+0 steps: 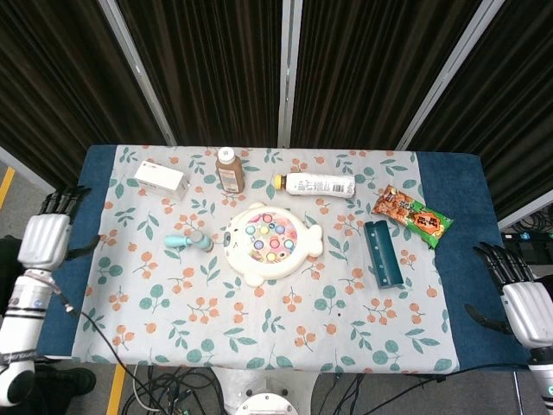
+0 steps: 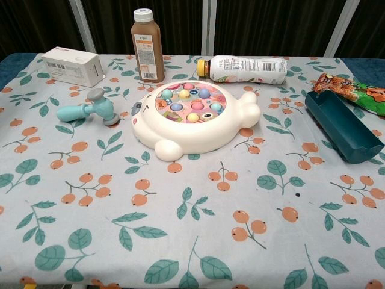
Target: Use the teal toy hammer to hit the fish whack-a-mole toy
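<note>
The teal toy hammer (image 1: 189, 241) (image 2: 90, 109) lies on its side on the cloth, just left of the white fish whack-a-mole toy (image 1: 270, 243) (image 2: 191, 118) with its coloured pegs. Nothing touches the hammer. My left hand (image 1: 46, 233) is off the table's left edge, fingers spread and empty, far from the hammer. Off the right edge hangs my right hand (image 1: 521, 304), also empty with fingers apart. Neither hand shows in the chest view.
At the back stand a white box (image 1: 161, 179) (image 2: 73, 65), a brown bottle (image 1: 229, 169) (image 2: 147, 46) and a lying white bottle (image 1: 320, 185) (image 2: 248, 68). A teal tray (image 1: 384, 252) (image 2: 341, 124) and snack packet (image 1: 412, 215) (image 2: 354, 89) lie at right.
</note>
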Controlling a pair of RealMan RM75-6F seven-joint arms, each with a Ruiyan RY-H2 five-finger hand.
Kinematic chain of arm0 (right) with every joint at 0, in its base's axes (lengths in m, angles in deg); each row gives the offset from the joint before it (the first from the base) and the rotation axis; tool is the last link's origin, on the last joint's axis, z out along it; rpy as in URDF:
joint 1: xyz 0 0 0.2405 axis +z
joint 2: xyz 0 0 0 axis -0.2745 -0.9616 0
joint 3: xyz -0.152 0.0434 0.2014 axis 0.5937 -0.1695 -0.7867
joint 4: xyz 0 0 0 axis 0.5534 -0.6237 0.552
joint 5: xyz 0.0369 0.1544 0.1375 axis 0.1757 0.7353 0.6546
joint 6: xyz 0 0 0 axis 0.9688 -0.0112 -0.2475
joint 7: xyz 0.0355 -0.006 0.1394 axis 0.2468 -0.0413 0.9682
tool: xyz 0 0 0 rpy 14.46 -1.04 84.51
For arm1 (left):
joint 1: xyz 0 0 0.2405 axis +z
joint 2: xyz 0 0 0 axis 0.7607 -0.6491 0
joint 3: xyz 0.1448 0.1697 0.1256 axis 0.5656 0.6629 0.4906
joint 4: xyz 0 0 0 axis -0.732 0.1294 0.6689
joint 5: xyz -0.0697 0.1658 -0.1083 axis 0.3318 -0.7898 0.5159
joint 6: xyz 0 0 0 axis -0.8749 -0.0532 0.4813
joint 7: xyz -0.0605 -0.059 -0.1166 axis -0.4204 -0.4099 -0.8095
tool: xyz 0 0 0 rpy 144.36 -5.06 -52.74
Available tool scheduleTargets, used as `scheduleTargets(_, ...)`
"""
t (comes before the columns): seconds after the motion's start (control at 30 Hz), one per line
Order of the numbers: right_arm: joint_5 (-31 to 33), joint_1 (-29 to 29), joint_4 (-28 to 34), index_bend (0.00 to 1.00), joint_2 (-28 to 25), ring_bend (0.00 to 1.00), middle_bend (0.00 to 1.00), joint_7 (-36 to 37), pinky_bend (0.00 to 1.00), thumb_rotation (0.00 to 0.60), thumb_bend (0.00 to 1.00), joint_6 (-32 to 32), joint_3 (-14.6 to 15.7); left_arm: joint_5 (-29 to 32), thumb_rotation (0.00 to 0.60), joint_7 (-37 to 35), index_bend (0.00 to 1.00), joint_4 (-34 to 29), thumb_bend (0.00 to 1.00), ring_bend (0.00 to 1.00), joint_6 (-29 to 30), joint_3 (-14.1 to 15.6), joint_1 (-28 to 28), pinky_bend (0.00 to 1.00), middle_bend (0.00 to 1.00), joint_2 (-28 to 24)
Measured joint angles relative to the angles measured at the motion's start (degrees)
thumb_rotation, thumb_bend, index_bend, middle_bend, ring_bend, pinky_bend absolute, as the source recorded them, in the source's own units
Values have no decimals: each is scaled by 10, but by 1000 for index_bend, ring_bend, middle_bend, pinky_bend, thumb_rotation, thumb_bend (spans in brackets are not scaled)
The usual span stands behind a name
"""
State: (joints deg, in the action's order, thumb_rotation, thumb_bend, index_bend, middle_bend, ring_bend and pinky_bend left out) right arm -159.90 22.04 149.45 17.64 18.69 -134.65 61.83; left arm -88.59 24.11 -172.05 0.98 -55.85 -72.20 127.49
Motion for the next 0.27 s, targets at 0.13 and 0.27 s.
scheduleTargets(0.13,-8,2,2,0,2,0,66,-3,0,600,125,-3,2,-13,600,24,119,-41,266,8,62,22,58,104,97,-16)
scheduleTargets(0.27,-13,-1,8,0,3,0,66,-15,0,600,124,-10,5,-38,600,39,119,-80,264,8,106,46,103,104,97,-26)
